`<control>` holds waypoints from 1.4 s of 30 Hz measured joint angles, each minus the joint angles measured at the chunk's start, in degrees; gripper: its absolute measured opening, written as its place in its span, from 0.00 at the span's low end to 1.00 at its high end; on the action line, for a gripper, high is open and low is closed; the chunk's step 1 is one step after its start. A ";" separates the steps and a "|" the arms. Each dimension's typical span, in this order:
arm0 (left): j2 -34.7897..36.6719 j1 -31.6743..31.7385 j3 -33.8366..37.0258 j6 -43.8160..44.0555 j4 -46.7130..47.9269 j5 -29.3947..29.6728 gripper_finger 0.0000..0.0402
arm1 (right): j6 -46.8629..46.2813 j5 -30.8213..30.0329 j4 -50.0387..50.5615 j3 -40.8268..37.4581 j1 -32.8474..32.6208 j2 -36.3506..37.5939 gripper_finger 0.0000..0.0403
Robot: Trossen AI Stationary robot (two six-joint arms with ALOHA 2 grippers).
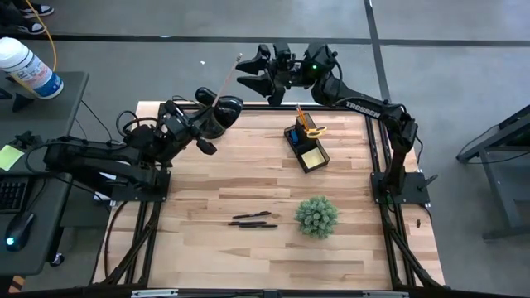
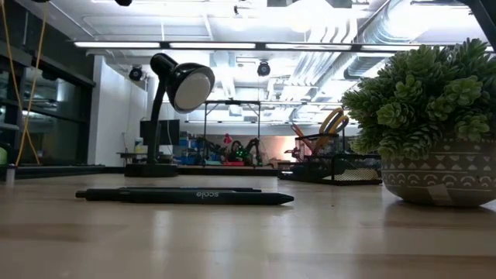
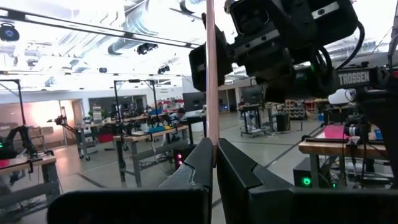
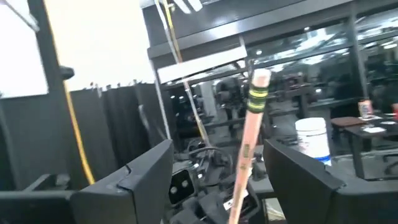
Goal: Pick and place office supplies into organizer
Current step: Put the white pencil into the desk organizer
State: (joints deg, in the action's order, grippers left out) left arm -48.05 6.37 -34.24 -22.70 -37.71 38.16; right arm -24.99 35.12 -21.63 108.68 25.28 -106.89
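So the left hand (image 3: 214, 163) is pinching a pencil (image 3: 211, 74) between its two fingers, squeezed right down on it, and it's holding it up off the table near the far left corner. In the high view the pencil (image 1: 227, 80) is sticking out from the left hand (image 1: 209, 112) at a slant, pointing away toward the far edge. The right hand (image 1: 248, 73) is hanging out past the far edge of the table, facing the pencil's free end, with its fingers spread wide. In the right wrist view the eraser end of the pencil (image 4: 249, 140) is sitting in the gap between the right hand's fingers (image 4: 149, 168), and neither one is touching it as far as I can see.

Just beside the left hand, the black desk lamp (image 1: 222, 110) is standing at the far left of the table (image 1: 248, 174). Over toward the far right, the black organizer (image 1: 305, 146) is holding the yellow-handled scissors (image 1: 310, 127) upright in its tall section and the yellow sticky-note pad (image 1: 312, 156) in the lower tray. Three black pens (image 1: 252, 219) are lying side by side nearer the front, out in the open, and the green plant (image 1: 316, 215) is sitting just to the right of them.
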 joint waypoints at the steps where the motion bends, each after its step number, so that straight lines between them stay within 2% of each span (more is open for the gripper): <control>1: 0.00 0.00 0.00 0.00 0.01 0.00 0.00 | 0.22 -0.77 0.06 0.00 0.00 0.00 0.61; 8: 0.00 0.00 0.00 0.02 0.01 -0.80 0.00 | -0.44 -5.65 0.17 0.00 0.06 -0.02 0.60; 29: -0.04 0.00 0.00 0.02 0.17 -2.45 0.00 | -0.68 -8.05 -0.55 -0.09 -1.05 -0.02 0.54; 34: -0.04 0.00 0.00 0.02 0.17 -2.45 0.00 | -0.62 -8.05 -0.56 -0.09 -1.03 -0.02 0.42; 42: -0.04 0.00 0.00 0.04 0.17 -2.36 0.00 | 0.55 -7.98 -0.55 -0.09 -1.03 -0.02 0.12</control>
State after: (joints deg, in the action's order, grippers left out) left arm -48.10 6.37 -34.24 -22.65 -37.54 35.79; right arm -24.45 27.14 -22.17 108.60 24.25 -106.91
